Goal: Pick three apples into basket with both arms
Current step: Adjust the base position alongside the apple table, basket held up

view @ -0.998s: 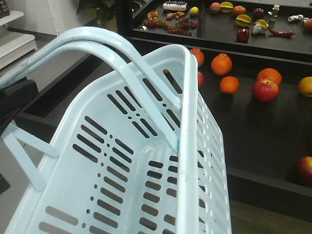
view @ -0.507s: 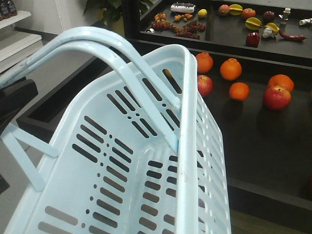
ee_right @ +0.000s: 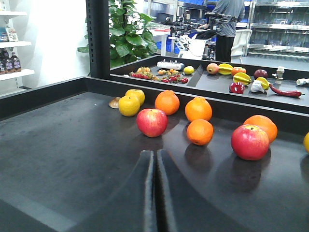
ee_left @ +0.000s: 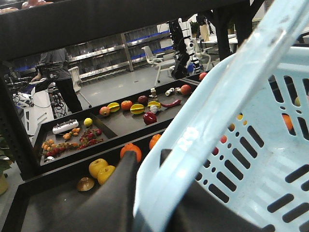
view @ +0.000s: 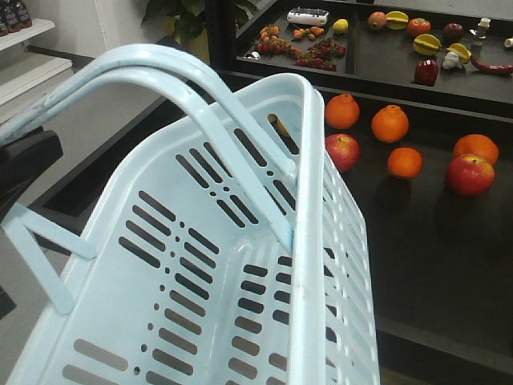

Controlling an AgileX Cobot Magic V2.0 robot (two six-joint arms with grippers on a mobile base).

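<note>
Bright, even light — glare on basket (ee_left: pixel 193 137), foreground blurred.

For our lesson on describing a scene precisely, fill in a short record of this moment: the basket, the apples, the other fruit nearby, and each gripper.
basket: pale blue, slotted, no fruit seen inside
apples: two in view, apart, on the dark tray
oranges: four, around the apples
yellow fruits: three, two of them side by side near the tray's back edge
left gripper: jaws shut on the basket handle
right gripper: jaws shut, holding nothing, low over the tray
</note>
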